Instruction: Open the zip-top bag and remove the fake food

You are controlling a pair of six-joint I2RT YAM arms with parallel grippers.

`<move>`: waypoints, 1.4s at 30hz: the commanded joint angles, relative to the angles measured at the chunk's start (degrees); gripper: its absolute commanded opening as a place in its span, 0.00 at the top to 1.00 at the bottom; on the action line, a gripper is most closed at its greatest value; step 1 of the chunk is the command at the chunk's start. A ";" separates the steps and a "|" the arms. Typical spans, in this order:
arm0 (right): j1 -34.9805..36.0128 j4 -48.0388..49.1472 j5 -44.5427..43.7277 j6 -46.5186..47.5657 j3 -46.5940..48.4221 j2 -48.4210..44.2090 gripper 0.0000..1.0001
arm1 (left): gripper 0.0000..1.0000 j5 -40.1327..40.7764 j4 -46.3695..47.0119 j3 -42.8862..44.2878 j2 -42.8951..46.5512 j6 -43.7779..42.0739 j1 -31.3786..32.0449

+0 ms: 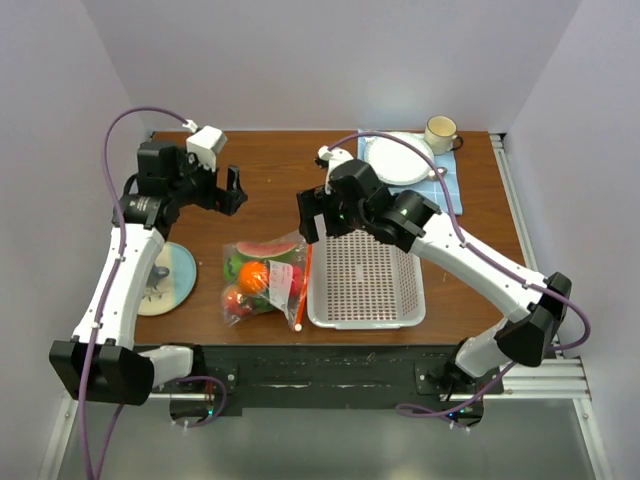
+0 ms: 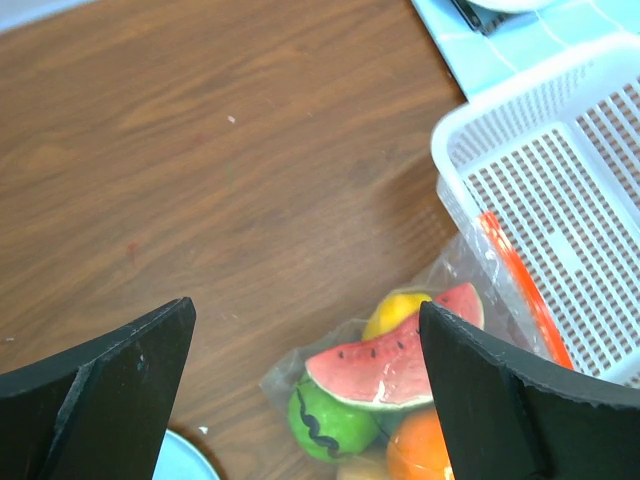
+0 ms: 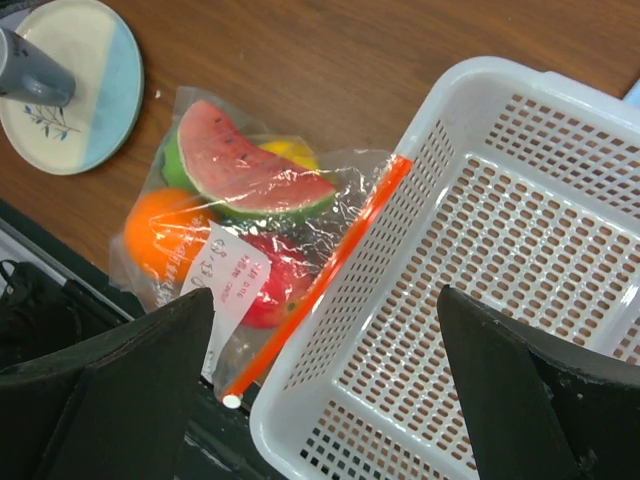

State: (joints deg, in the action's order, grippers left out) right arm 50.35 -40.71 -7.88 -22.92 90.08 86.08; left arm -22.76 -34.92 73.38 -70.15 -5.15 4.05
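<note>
Left gripper [image 1: 232,190] and right gripper [image 1: 309,222] both gape empty above the zip-top bag [image 3: 352,172], fake food [image 3: 240,165] inside, just beside the basket [image 3: 440,100].

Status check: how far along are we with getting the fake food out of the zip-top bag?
Done: nothing yet. The zip-top bag lies beside the white basket, its orange zip strip apparently shut, with the fake food inside. In hand: nothing; the left gripper and right gripper are open, off the bag. Left: grasp the bag, open the zip, take out the food.
</note>
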 commanded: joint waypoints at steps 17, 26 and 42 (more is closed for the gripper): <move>-1.56 36.65 10.42 -9.33 -29.26 -2.86 0.09 | 0.00 -22.05 9.43 -6.15 -8.59 -7.06 0.60; -4.12 40.44 17.46 -13.56 -27.42 6.28 0.15 | 0.00 -27.95 9.25 -7.20 -13.70 -9.53 0.60; -4.73 42.91 20.53 -13.91 -25.13 7.96 0.51 | 0.00 -25.93 10.39 -10.81 -14.40 -11.55 0.60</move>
State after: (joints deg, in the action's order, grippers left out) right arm 45.50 -1.45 9.98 -36.18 61.41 94.50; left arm -49.21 -26.44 63.51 -84.44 -14.83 4.32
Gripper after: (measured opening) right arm 0.537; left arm 0.997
